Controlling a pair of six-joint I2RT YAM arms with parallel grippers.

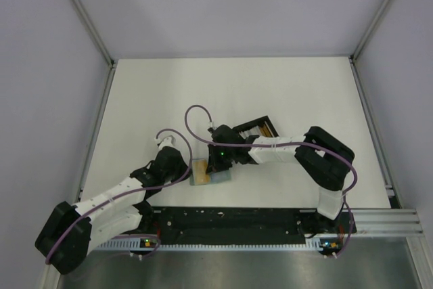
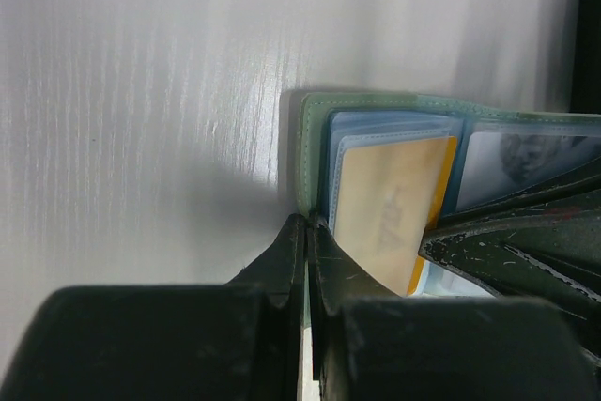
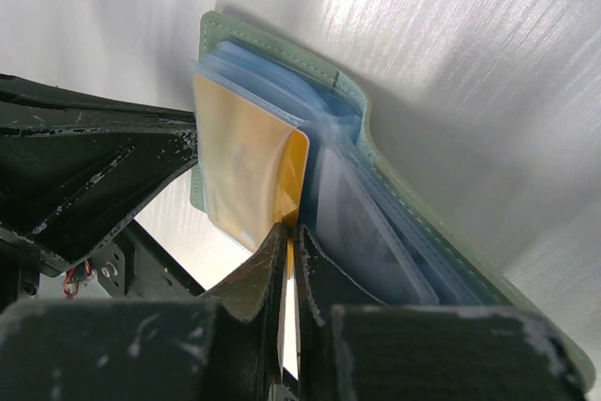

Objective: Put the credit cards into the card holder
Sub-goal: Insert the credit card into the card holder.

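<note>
The card holder [image 1: 220, 175] lies open and flat, sage-green cover down, pale blue clear sleeves facing up. A yellow-orange card [image 2: 390, 208] sits tilted in the sleeves of its left half (one corner poking out). On the other half, a pale grey card [image 2: 526, 161] shows through its sleeve.

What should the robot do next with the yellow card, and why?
Probably slide the card deeper into the holder. The right claw pinches the card's edge; part of it is tucked in, and the rest sticks out. The left claw is shut at the holder's edge.
</note>
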